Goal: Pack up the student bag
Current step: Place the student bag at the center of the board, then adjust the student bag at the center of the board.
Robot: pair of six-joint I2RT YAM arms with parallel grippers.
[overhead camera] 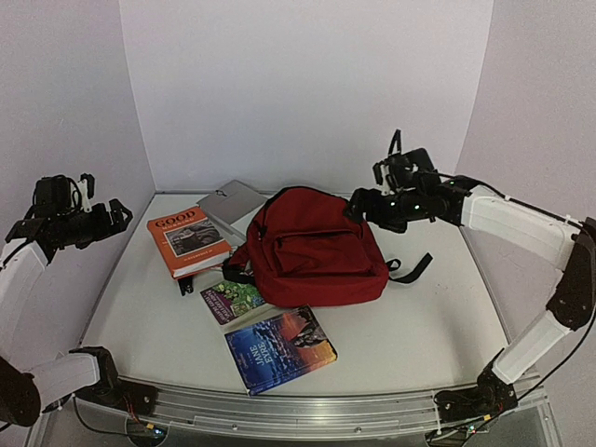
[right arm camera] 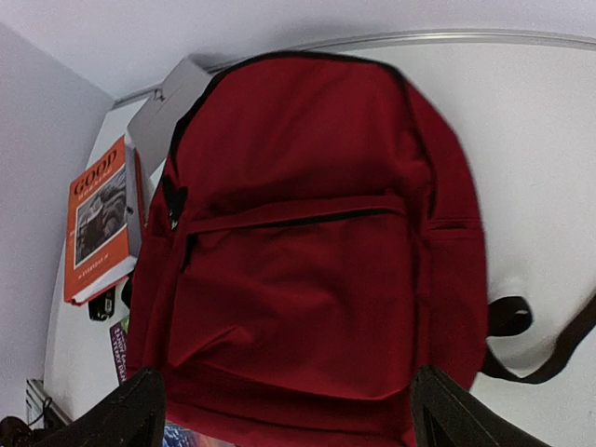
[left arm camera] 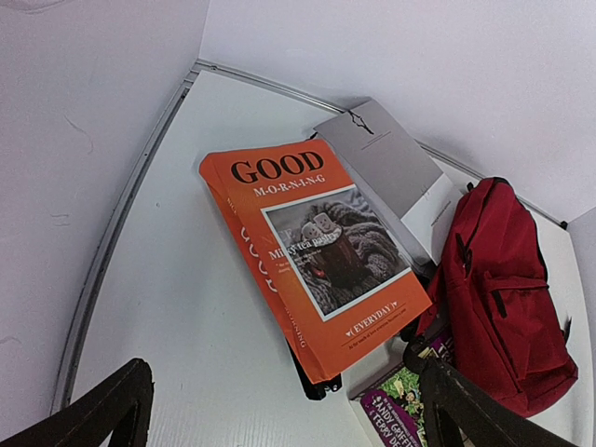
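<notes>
The student bag (overhead camera: 317,251), a red backpack, lies flat in the middle of the table with its front pocket facing up. It fills the right wrist view (right arm camera: 307,233) and shows at the right of the left wrist view (left arm camera: 503,298). My right gripper (overhead camera: 361,207) hangs above the bag's far right corner, open, and its fingers (right arm camera: 293,414) hold nothing. My left gripper (overhead camera: 114,216) hovers at the table's far left, also open and empty (left arm camera: 289,410). It looks down on an orange "Good Morning" book (left arm camera: 317,251).
The orange book (overhead camera: 186,240) lies left of the bag, over a small black object (left arm camera: 312,382). A grey book (overhead camera: 233,203) is tucked behind the bag. A purple-green book (overhead camera: 233,300) and a blue "Jane Eyre" (overhead camera: 279,349) lie in front. A black strap (overhead camera: 414,268) trails right.
</notes>
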